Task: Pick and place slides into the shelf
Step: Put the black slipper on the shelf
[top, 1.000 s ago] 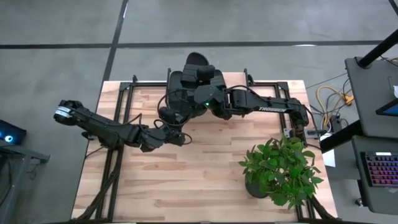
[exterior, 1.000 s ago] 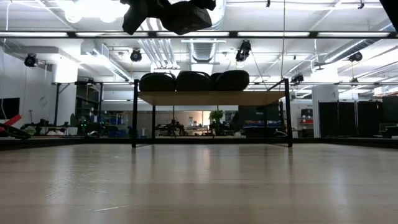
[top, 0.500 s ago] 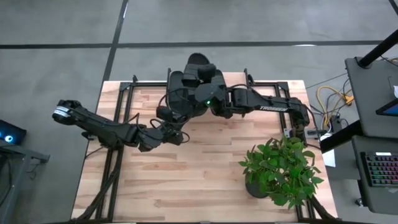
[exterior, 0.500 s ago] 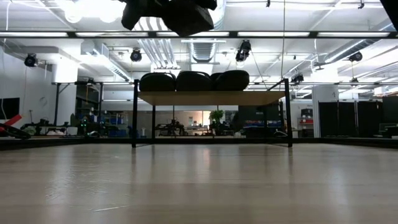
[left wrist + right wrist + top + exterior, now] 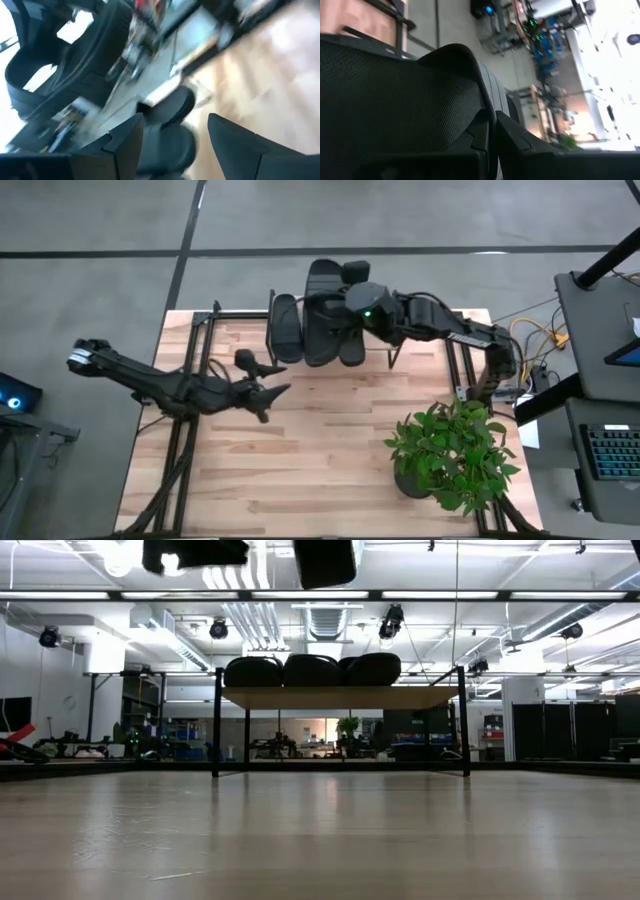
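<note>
Matte black open-toe slide sandals (image 5: 305, 330) lined up on light wood rectangular shelf (image 5: 340, 697); fourth pinched by right gripper (image 5: 350, 300) above shelf's middle, not yet set down. Left gripper (image 5: 262, 380) spread, empty, over table. Nearly done.

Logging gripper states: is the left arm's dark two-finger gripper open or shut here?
Open: left gripper hovers over the table, fingers spread, nothing between them.

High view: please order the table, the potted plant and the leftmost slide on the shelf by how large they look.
1. table, by far the largest
2. potted plant
3. leftmost slide, smallest, though it lies raised, nearer the camera
</note>
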You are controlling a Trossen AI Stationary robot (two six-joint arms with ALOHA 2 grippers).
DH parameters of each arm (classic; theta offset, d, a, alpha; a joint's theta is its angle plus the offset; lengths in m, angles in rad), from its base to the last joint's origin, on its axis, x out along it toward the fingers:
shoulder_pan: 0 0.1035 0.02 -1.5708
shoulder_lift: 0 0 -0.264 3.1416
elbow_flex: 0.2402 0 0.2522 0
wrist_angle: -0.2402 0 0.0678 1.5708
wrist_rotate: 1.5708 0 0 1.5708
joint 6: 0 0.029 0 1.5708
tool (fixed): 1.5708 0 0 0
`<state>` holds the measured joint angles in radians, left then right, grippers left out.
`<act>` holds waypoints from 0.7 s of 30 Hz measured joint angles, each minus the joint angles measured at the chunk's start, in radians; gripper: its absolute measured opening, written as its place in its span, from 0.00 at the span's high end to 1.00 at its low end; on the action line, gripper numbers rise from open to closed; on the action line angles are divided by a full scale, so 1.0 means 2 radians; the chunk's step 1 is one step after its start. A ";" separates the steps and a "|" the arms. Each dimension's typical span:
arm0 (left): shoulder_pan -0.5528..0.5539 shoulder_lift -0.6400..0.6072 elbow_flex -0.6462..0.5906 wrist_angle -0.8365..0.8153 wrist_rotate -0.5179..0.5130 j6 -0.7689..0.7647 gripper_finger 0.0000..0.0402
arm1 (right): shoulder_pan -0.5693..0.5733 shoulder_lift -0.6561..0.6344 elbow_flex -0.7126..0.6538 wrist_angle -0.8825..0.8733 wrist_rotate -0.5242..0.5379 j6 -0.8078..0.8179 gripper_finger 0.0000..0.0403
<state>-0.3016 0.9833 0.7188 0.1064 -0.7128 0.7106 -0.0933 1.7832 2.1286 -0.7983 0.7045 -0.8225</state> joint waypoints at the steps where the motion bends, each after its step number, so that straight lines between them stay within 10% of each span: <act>1: 0.000 -0.012 -0.008 0.009 0.020 -0.007 0.49 | -0.002 -0.005 0.000 -0.006 -0.010 0.002 0.98; 21: 0.000 -0.114 -0.135 0.146 0.060 0.001 0.48 | -0.083 -0.165 -0.169 0.008 -0.156 0.017 0.98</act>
<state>-0.3012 0.7547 0.4481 0.3987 -0.5930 0.7132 -0.2594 1.4531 1.7914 -0.7831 0.3923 -0.7893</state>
